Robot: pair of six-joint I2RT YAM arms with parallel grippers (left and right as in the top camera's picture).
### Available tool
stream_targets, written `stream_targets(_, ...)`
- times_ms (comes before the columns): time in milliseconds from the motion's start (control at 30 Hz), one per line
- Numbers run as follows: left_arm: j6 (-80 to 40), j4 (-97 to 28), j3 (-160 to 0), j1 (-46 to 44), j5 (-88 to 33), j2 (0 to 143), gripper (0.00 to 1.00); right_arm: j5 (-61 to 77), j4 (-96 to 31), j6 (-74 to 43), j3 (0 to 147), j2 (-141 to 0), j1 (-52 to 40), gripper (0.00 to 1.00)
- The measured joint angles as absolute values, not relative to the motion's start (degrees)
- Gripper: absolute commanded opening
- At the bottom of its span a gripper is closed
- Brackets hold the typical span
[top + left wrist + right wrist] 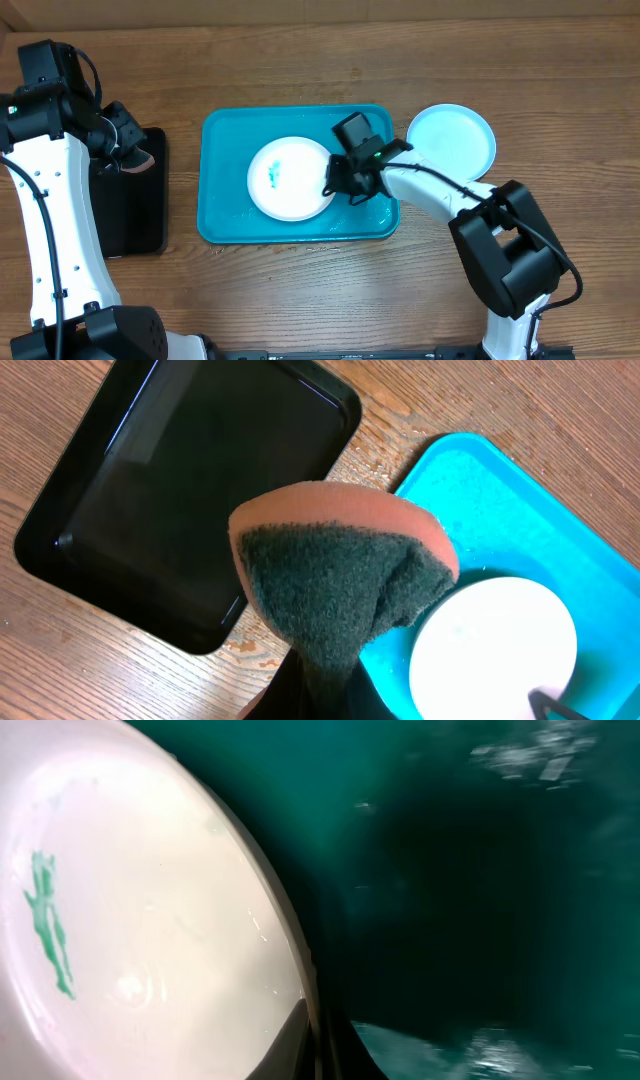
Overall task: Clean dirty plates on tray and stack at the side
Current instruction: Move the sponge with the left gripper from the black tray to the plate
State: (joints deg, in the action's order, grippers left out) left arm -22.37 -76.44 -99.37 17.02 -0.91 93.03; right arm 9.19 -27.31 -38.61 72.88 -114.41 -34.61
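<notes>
In the teal tray (218,205), green-smeared white plate (285,185), rim pinched by right hand (334,184); left hand (130,155) pinches sponge (340,570).

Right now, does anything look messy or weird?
Yes. The white plate in the teal tray has a green-blue smear left of its middle, so it is dirty. The left hand holds a sponge over the black tray.

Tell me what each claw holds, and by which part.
Left claw pinches the sponge by one end. Right claw sits at the white plate's right rim; a grip there cannot be told.
</notes>
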Motion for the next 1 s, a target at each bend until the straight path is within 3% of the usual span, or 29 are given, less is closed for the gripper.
stream_targets(500, -22.37, -72.16, -99.37, 17.98, 0.69, 101.25, 0.04, 5.74, -24.73, -38.98, 72.84, -115.48, -37.10, 0.04)
stream_targets(1000, -22.35, -72.53, -99.37, 28.36, 1.52, 118.78, 0.04, 5.72, -23.05, -38.96, 72.84, -115.90, -37.10, 0.05)
